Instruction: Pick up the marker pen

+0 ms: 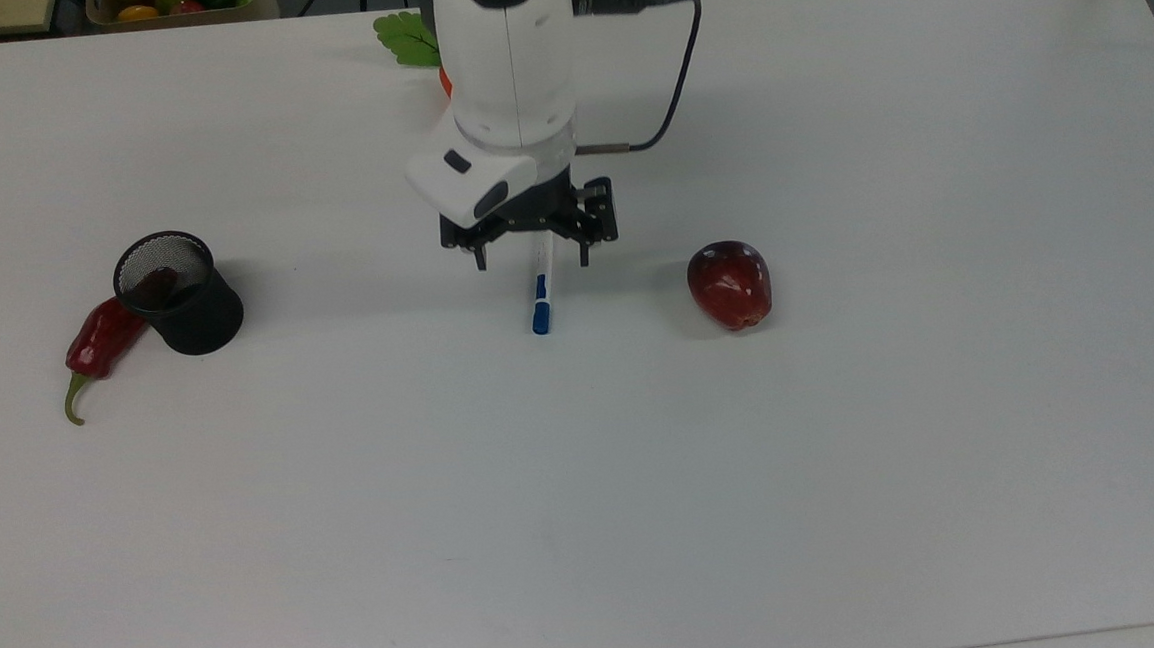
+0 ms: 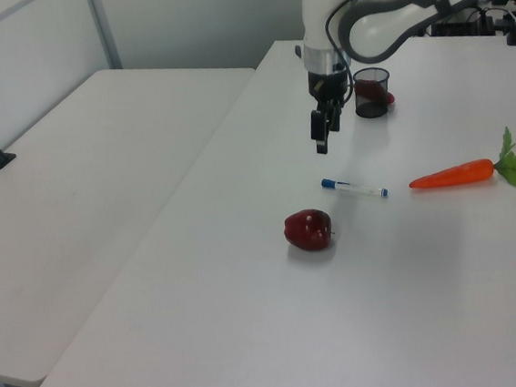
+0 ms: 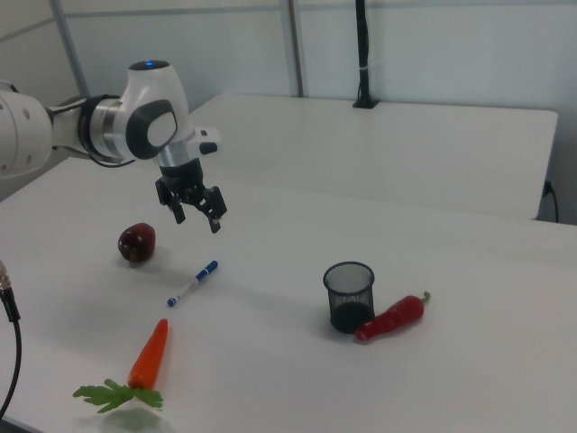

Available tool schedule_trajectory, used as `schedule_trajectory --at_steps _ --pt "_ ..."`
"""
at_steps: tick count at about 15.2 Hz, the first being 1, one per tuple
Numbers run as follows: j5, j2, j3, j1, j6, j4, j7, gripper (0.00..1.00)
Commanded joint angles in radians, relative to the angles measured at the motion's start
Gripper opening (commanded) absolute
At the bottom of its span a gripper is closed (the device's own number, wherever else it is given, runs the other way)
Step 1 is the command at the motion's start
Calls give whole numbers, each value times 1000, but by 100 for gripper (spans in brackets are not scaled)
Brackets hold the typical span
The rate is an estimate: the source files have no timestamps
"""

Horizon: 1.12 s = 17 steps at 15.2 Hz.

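The gripper [image 1: 531, 259] is being held up in the air, above the table [image 1: 845, 448], in the upper middle of the top view. Its two fingers are being kept wide apart, and nothing is being held between them. In the right view the gripper [image 3: 196, 213] is being seen in the left half of the frame, higher than the pen. In the left view the gripper [image 2: 322, 140] is being seen in the upper middle of the frame.

The pen [image 1: 541, 296] is lying flat on the table, just below the gripper in the top view. Its blue cap is being pointed at the bottom of the frame. It is not being touched by the fingers. In the left view the pen [image 2: 354, 189] is being seen near the middle of the frame, between the apple [image 2: 308, 230] and the carrot [image 2: 453, 175]. In the right view the pen [image 3: 193, 282] is lying left of the middle, with the carrot [image 3: 149, 354] below it and the apple [image 3: 136, 243] to its upper left.

A black cup [image 1: 178, 292] is being seen at the left of the top view. A red pepper [image 1: 97, 343] is lying against it. The apple [image 1: 730, 284] is lying right of the pen, well apart from it.
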Motion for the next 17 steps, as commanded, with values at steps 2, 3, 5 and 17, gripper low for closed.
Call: schedule_trajectory --at_steps 2,3,5,17 --pt "-51 -158 -15 1 -169 -27 10 100" --pt "-51 -184 -18 -2 -209 -27 10 100" --pt "-54 -239 -21 -14 -284 -29 7 100" --pt "-54 -380 -22 -70 -449 -32 -65 100"
